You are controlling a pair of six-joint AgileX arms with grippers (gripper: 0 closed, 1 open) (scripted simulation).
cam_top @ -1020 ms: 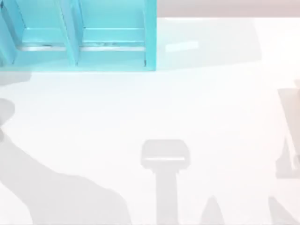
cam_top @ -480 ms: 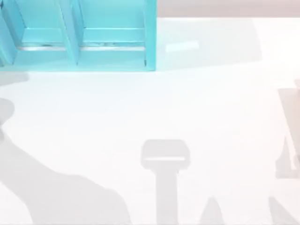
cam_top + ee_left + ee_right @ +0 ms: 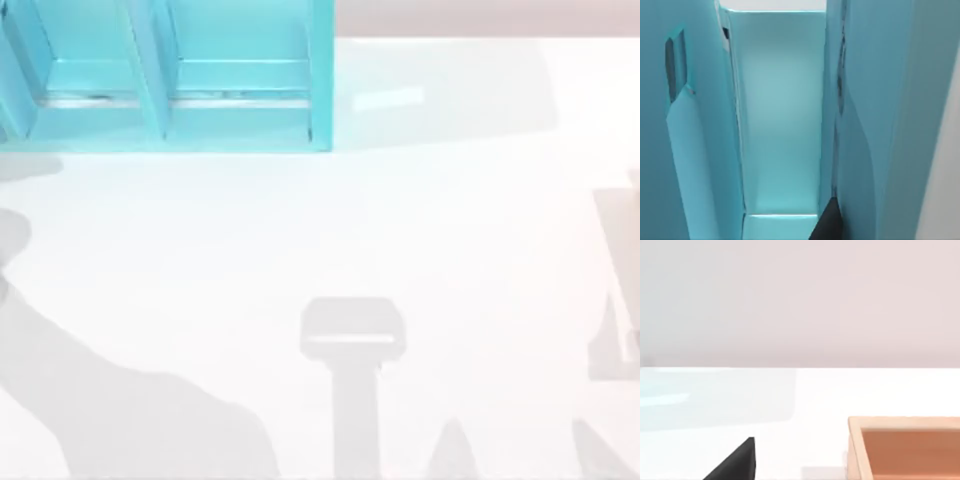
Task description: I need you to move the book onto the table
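Note:
The book is out of view. The table [image 3: 420, 240] is a glossy white surface across the top view, with grey arm shadows lying on it. My left gripper [image 3: 827, 225] shows as a dark tip close inside a compartment of the turquoise shelf [image 3: 780, 110], between its upright walls. My right gripper [image 3: 735, 462] shows as a dark tip low over the white table [image 3: 790, 400], well apart from the shelf.
The turquoise shelf [image 3: 170, 80] stands at the table's back left, its compartments opening toward the front. An orange-brown wooden box [image 3: 905, 445] sits on the table near my right gripper. A pale wall rises behind the table's far edge.

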